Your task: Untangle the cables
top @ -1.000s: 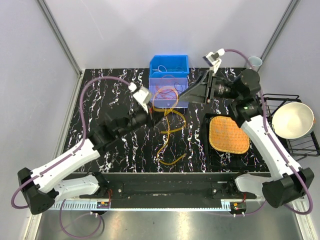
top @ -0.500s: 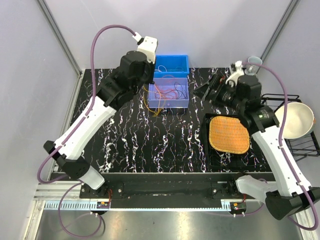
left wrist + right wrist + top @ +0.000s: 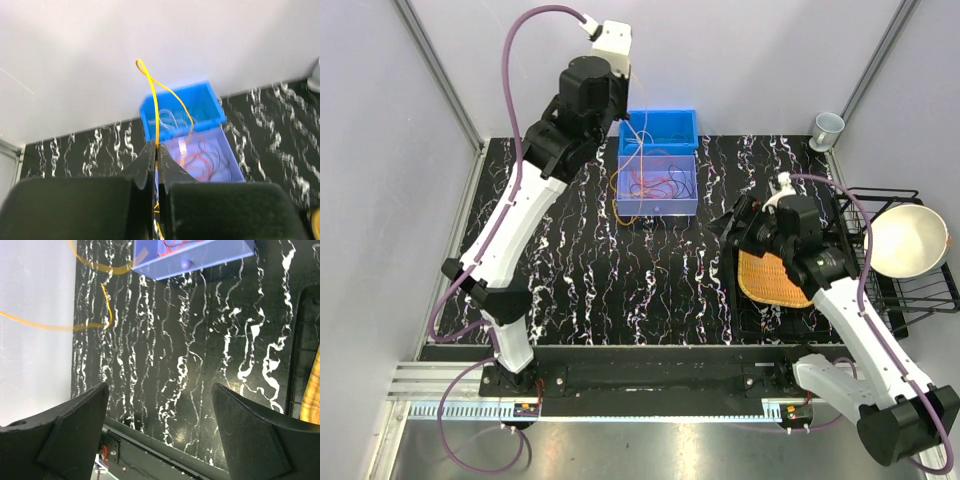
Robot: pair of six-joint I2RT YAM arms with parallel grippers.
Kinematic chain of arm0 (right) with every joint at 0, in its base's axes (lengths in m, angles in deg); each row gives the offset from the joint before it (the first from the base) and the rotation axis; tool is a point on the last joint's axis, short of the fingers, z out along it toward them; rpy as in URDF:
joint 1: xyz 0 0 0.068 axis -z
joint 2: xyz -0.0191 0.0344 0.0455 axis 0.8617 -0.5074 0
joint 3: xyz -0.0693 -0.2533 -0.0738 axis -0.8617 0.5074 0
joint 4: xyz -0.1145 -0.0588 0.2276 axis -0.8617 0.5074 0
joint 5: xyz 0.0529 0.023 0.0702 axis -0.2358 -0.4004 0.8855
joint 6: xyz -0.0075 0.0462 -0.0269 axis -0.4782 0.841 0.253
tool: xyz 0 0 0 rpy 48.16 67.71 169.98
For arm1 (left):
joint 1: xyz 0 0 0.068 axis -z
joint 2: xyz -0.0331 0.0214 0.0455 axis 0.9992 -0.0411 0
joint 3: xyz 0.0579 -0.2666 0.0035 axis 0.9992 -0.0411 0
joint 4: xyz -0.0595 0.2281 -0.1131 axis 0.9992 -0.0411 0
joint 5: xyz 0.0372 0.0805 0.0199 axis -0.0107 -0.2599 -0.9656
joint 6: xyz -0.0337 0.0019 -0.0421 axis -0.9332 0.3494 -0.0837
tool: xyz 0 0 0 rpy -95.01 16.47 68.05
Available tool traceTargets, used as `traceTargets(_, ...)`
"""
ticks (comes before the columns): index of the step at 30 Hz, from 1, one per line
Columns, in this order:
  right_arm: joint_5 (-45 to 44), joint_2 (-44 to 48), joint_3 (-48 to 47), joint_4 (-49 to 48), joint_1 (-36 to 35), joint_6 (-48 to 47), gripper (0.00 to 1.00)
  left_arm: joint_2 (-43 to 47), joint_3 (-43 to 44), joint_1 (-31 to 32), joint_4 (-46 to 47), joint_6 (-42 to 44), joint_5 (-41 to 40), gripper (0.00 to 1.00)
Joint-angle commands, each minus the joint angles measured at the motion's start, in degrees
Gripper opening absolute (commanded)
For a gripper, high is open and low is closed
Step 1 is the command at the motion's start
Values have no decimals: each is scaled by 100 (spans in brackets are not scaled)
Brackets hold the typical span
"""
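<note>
My left gripper [image 3: 156, 149] is clenched on one orange cable [image 3: 155, 107], raised over the far edge of the bench [image 3: 570, 270] (other cables [image 3: 655, 185] sit in the lilac bin [image 3: 665, 208] there). My right gripper [image 3: 159, 405] gapes empty above bare bench.

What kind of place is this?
Likely a robot lab test cell: two arms bolted to a walled-in table, with staged props like a bin of cables and a dish rack.

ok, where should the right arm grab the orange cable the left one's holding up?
Probably the orange cable on its free span between the left gripper and the purple bin, open right gripper coming from the right. It hangs clear there; in the bin it mixes with red coils.
</note>
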Motion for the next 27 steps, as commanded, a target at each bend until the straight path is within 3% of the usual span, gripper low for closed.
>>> traceTargets(1,-97,246,541,-626,9,91,89,91,14,-190,1197,157,209,0)
traceTargets(12,43,387,1139,-978,9,56,86,-418,83,-471,2587,-1,1132,0)
traceTargets(16,44,405,1218,-978,9,13,86,-691,259,-497,2676,-237,1168,0)
traceTargets(27,0,483,1184,-803,18,-49,86,-893,-381,-489,3141,-712,1475,0)
